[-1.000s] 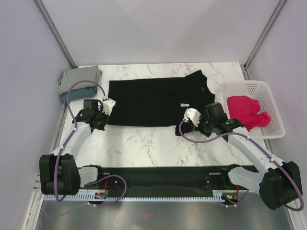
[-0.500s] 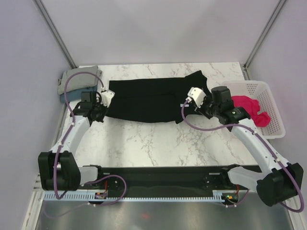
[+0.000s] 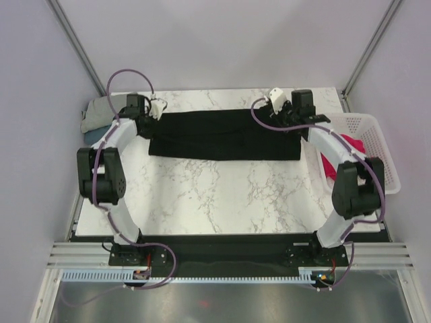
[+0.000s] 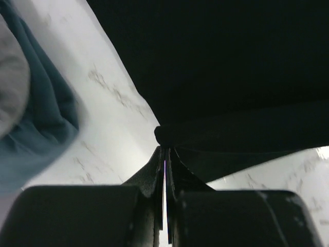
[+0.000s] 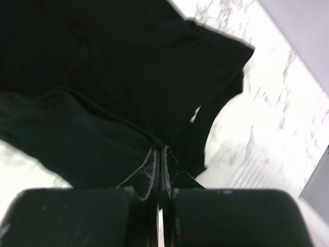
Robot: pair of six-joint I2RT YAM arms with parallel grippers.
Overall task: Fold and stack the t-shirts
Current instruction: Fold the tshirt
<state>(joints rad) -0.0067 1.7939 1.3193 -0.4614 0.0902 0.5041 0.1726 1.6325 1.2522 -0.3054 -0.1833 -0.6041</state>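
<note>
Jaws first: both pairs were clenched tight on cloth. The left gripper [image 4: 164, 149] had a bunched fold pinched right at its tips, and the right gripper [image 5: 159, 149] had the same thing going on its side.

Going big to small: the marble table [image 3: 222, 195], then the black t-shirt [image 3: 222, 134] laid out as a wide band across the far half. My two grips held its lifted edge near the left and right ends, over the middle of the band, so much of the shirt also lay beyond them. The basket [image 3: 367, 124] was off to the right with the pink-red shirt [image 3: 350, 145] in it. The grey shirt [image 4: 10, 92] sat on the blue shirt [image 4: 41, 128] at the far left, just beside my left grip.

I read this as mid-fold. To do it well I'd have kept both corners level and the cloth gently taut between them. I'd also have set the held edge flush on the layer underneath before letting go, both sides together. The left side needed care so it didn't snag that stack.
</note>
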